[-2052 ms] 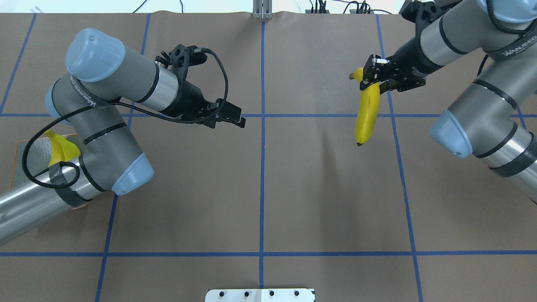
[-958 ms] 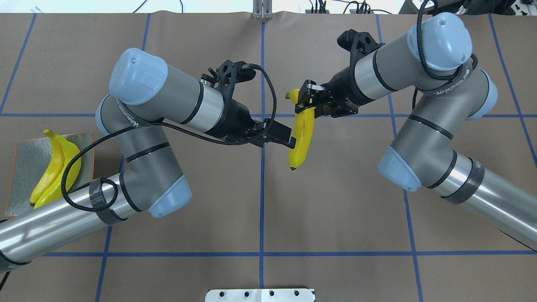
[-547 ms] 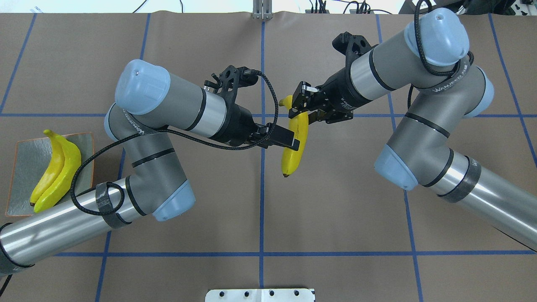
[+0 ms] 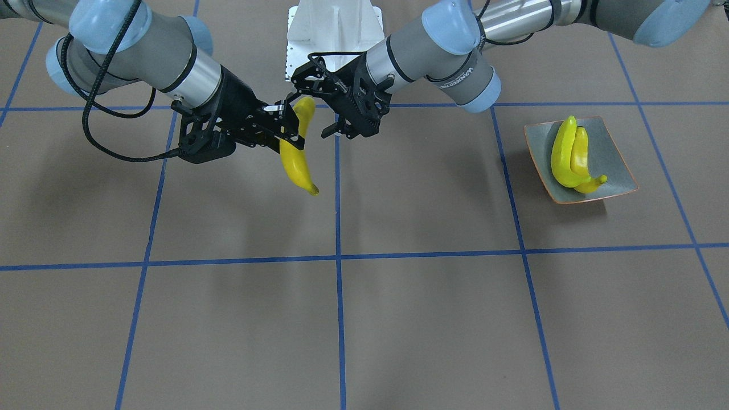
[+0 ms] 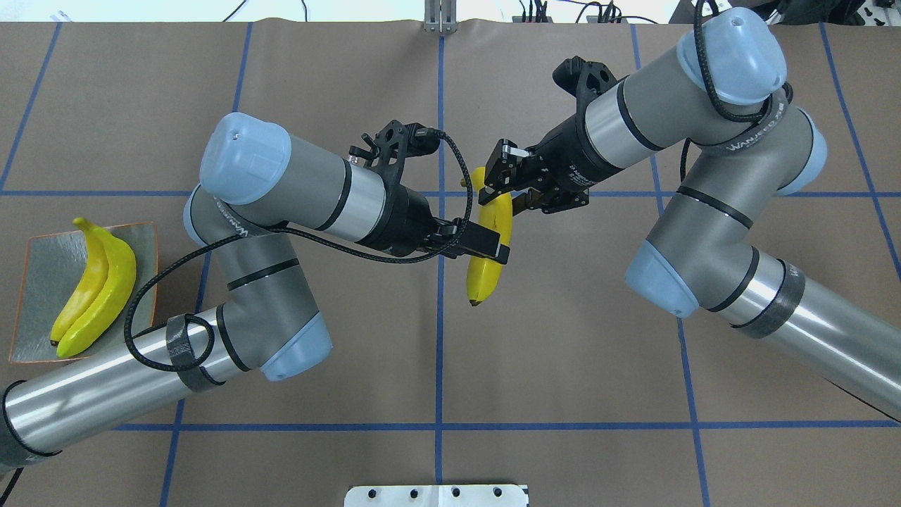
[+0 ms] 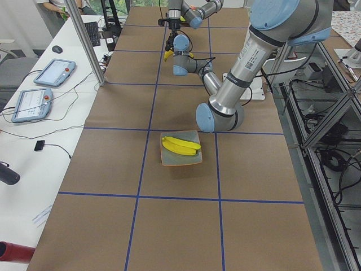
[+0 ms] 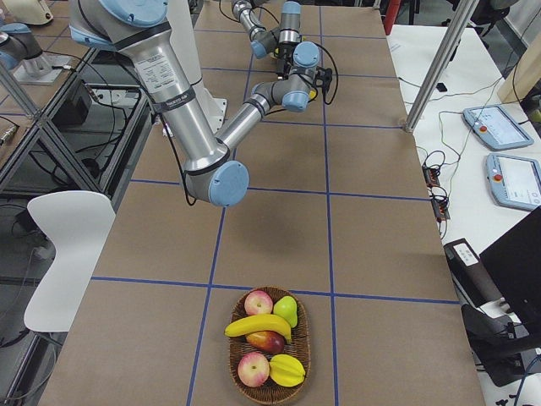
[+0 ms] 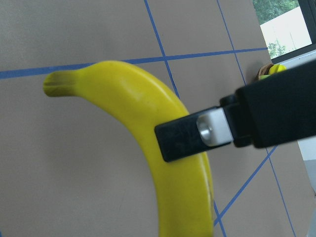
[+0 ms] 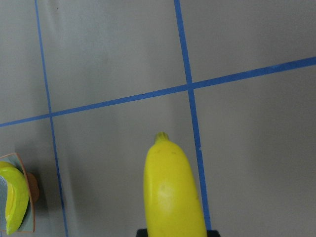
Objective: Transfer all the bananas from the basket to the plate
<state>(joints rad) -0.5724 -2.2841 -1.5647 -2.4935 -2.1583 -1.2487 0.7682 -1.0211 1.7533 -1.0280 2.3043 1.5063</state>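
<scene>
A yellow banana (image 5: 484, 262) hangs over the table's middle, its middle clamped in my right gripper (image 5: 494, 189), which is shut on it. My left gripper (image 5: 493, 246) is open at the banana's near end, on the robot's side, and I see no grip. The left wrist view shows that banana (image 8: 148, 113) close ahead, crossed by a right finger (image 8: 192, 136). Two more bananas (image 5: 95, 289) lie on the grey-green plate (image 5: 42, 253) at the left edge. The wicker basket (image 7: 233, 364) at the far right end holds one banana (image 7: 258, 326).
Apples, a pear and a yellow fruit also fill the basket. A white mounting plate (image 5: 436, 495) sits at the near edge by the robot's base. Blue tape lines cross the brown table cover. Tablets and cables lie on a side desk (image 6: 39, 84).
My right arm carried the banana from the right side to the centre. My left arm swung away from the plate to meet it, and its gripper now sits at the banana's near end.
</scene>
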